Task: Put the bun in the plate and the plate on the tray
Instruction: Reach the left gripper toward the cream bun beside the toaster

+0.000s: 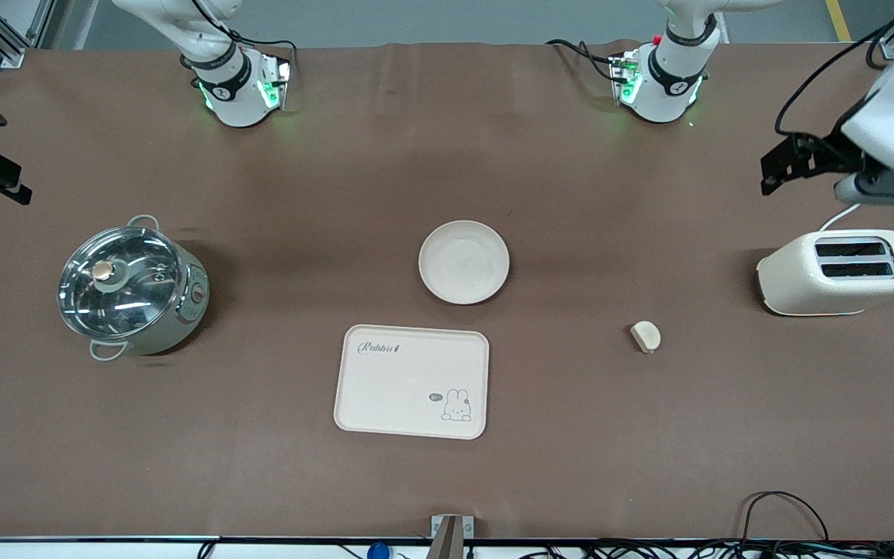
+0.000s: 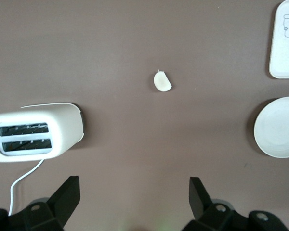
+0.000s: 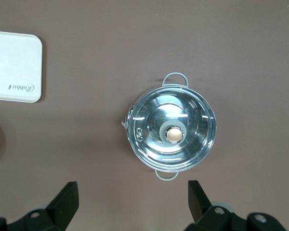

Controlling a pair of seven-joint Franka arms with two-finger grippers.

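The bun (image 1: 646, 335) lies on the brown table between the tray and the toaster; it also shows in the left wrist view (image 2: 162, 81). The empty round plate (image 1: 464, 262) sits mid-table, farther from the front camera than the Rabbit tray (image 1: 412, 380), with a gap between them. The plate (image 2: 278, 126) and the tray (image 2: 285, 38) also show in the left wrist view, and the tray (image 3: 14, 66) in the right wrist view. My left gripper (image 2: 135, 185) is open and empty, high over the table beside the toaster. My right gripper (image 3: 133, 190) is open and empty, high over the table beside the pot.
A cream toaster (image 1: 839, 272) with its white cord stands at the left arm's end. A steel pot with a glass lid (image 1: 130, 287) stands at the right arm's end. Cables lie along the table's front edge.
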